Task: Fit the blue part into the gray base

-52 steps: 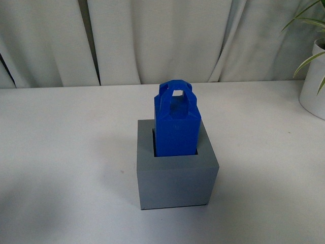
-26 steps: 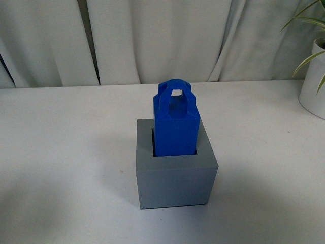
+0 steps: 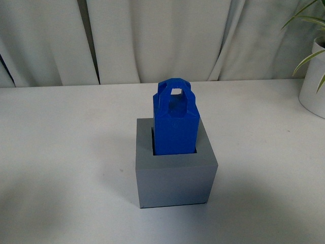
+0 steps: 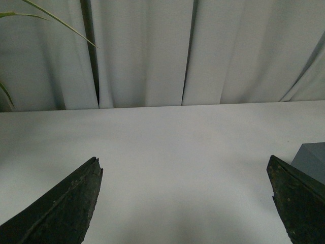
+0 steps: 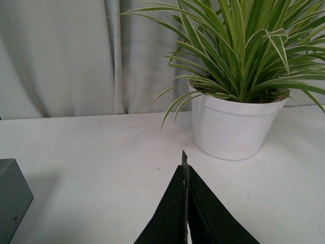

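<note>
The blue part (image 3: pixel 175 124) stands upright in the square recess of the gray base (image 3: pixel 175 178) in the middle of the white table, loop handle on top. Neither arm shows in the front view. In the left wrist view my left gripper (image 4: pixel 185 168) is open and empty, with bare table between its fingers; a corner of the gray base (image 4: pixel 311 160) shows beside one finger. In the right wrist view my right gripper (image 5: pixel 184 157) is shut on nothing, and an edge of the gray base (image 5: pixel 11 198) shows apart from it.
A white pot with a striped green plant (image 5: pixel 233 122) stands on the table near my right gripper, and shows at the right edge of the front view (image 3: pixel 314 86). White curtains hang behind the table (image 3: pixel 61 152).
</note>
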Robot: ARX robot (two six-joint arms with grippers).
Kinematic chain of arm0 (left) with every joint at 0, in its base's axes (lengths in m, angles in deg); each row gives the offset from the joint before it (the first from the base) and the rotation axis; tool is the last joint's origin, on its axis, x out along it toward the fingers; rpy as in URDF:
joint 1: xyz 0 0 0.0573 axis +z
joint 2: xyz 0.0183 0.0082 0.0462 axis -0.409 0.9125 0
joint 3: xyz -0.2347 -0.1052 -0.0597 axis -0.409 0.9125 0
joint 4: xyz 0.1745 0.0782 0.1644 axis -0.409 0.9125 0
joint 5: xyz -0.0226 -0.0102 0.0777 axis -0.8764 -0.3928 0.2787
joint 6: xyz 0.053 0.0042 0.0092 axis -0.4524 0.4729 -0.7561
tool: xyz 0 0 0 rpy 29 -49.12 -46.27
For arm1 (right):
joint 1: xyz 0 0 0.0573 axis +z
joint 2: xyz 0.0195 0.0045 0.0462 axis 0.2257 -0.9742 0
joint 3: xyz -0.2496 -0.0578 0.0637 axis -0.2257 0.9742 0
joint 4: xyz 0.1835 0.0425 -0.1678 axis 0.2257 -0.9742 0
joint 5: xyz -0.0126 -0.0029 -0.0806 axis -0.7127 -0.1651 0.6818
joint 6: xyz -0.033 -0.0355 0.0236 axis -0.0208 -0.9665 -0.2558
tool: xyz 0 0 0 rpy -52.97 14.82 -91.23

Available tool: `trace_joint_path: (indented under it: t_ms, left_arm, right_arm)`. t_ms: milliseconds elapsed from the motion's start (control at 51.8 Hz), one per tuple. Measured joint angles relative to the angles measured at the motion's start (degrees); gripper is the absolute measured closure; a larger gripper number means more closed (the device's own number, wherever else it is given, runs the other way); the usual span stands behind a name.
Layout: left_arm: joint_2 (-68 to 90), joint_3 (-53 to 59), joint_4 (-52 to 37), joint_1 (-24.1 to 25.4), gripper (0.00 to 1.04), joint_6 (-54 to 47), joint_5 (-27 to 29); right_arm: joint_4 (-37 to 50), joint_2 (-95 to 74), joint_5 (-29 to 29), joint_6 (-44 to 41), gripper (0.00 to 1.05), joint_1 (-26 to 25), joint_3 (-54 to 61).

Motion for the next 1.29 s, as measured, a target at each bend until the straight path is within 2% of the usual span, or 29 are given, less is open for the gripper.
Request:
trace_joint_path:
  t_ms: [675, 714, 772, 907, 1293]
  left_arm:
    - [0.00, 0.00, -0.02, 0.00, 0.06, 0.02, 0.00]
    - [0.00, 0.00, 0.00, 0.00, 0.06, 0.00, 0.00]
    - [0.00, 0.00, -0.02, 0.00, 0.06, 0.00, 0.02]
    - [0.00, 0.00, -0.02, -0.02, 0.06, 0.00, 0.00]
    - [0.00, 0.00, 0.00, 0.00, 0.06, 0.00, 0.00]
  right_arm:
    - [-10.36, 10.47, -0.02, 0.00, 1.03, 0.00, 0.00]
    - [-11.93, 11.93, -0.02, 0.02, 1.03, 0.00, -0.04]
    - [-19.76, 17.75, -0.04, 0.00, 1.03, 0.00, -0.07]
    - [-20.55, 20.24, -0.04, -0.04, 1.02, 0.00, -0.07]
    - [-20.57, 20.28, -0.07, 0.00, 0.42, 0.00, -0.07]
